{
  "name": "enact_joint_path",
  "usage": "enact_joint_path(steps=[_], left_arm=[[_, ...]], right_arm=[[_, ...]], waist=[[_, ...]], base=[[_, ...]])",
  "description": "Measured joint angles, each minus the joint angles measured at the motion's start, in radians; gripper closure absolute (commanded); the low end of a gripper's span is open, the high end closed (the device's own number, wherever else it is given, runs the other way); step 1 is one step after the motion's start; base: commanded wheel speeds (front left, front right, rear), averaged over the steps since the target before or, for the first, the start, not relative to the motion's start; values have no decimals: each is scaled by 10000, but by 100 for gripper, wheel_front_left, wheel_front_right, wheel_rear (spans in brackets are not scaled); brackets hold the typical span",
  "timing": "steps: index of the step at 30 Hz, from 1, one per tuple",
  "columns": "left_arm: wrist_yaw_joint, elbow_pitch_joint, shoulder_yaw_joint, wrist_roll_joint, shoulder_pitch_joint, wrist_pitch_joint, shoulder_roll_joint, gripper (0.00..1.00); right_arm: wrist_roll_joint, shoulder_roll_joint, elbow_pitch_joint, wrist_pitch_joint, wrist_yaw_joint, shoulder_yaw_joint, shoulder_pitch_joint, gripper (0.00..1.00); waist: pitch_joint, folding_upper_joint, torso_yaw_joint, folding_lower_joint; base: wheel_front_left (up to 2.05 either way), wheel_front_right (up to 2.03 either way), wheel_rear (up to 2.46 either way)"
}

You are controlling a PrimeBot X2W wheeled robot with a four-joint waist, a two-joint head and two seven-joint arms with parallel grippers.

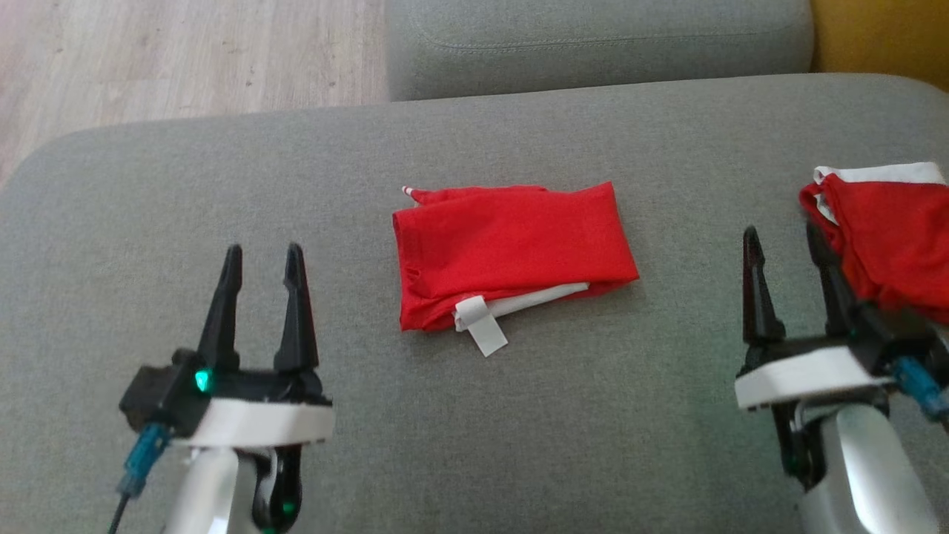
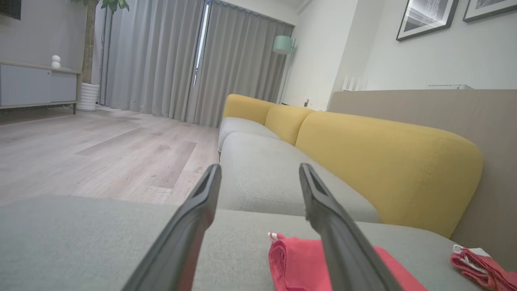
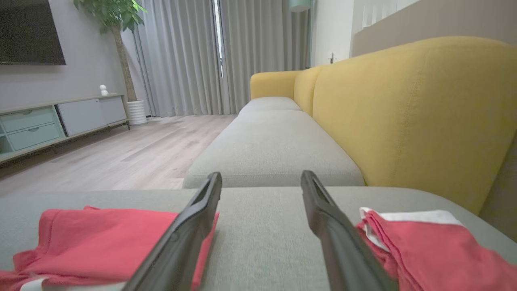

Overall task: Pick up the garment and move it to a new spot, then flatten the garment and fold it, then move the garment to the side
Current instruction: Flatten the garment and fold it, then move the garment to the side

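1. Left gripper: jaws wide apart, nothing between them. It hovers over the grey seat cushion, fingers pointing away from the robot.
2. Garment: lies mid-cushion between the two grippers, apart from both. From the left gripper it is to the right and a little further out.
3. Long axis runs side to side across the head view, the right end tipped slightly away. The short ends therefore face the grippers, one each.
4. Look of it: red, thin knit, already a compact folded rectangle. The top face is fairly smooth, with small puckers at the left end. A white layer peeks out along the near edge, and a white label sticks out toward the robot.
5. Right gripper: jaws likewise wide apart and empty. The garment lies to its left.
6. The gaps to each gripper look about equal, the left perhaps slightly nearer.
7. Far right: a second red piece with a white band, close against the right gripper's outer finger. Contact cannot be told.
8. Judgement: the fold looks done, and the move to the side is what remains.
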Motion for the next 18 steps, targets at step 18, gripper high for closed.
enact_joint_path(steps=[18], left_arm=[[-12,77,-299,-4,21,0,0,0]], right_arm=[[255,127,690,408,0,67,-485,0]], waist=[[429,0,480,0]], base=[[0,0,0]])
